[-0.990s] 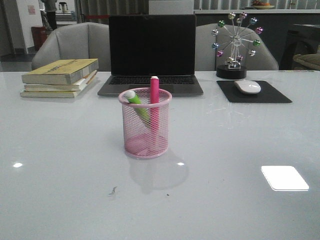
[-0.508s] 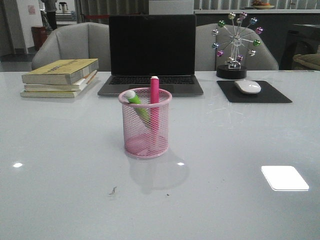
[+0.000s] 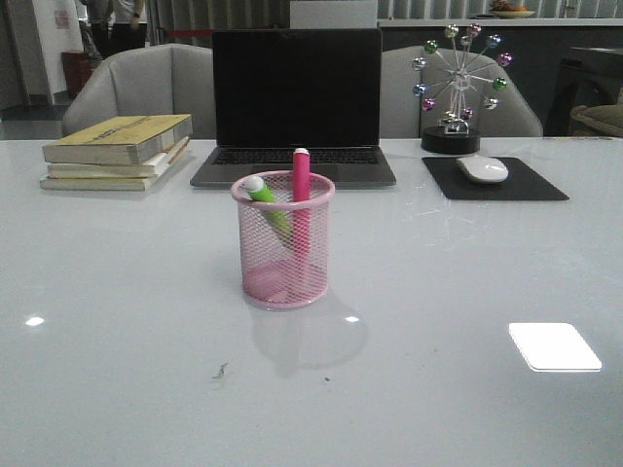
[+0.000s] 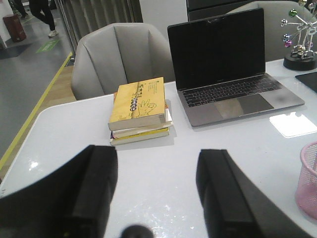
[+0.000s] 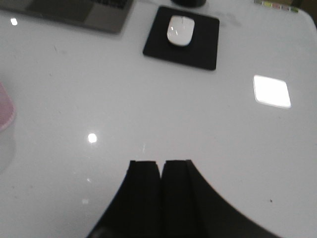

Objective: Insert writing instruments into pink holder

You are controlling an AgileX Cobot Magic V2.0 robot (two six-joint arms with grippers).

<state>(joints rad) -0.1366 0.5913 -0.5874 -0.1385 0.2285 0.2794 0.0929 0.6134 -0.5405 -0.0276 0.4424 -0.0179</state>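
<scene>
The pink mesh holder (image 3: 283, 240) stands in the middle of the white table. Inside it the green marker (image 3: 265, 199) leans toward the left rim, whitish cap up. The hot pink marker (image 3: 301, 199) stands nearly upright beside it, its cap above the rim. Neither arm shows in the front view. In the left wrist view my left gripper (image 4: 157, 157) is open over bare table with nothing between its fingers, and the holder's edge (image 4: 309, 178) sits off to one side. My right gripper (image 5: 160, 164) is shut on nothing above bare table, with a sliver of the holder (image 5: 5, 111) at the frame edge.
An open dark laptop (image 3: 295, 107) sits behind the holder. A stack of books (image 3: 119, 152) lies at the back left. A white mouse (image 3: 482, 169) on a black pad (image 3: 494, 179) and a ferris-wheel desk toy (image 3: 455, 86) are at the back right. Grey chairs stand beyond the table.
</scene>
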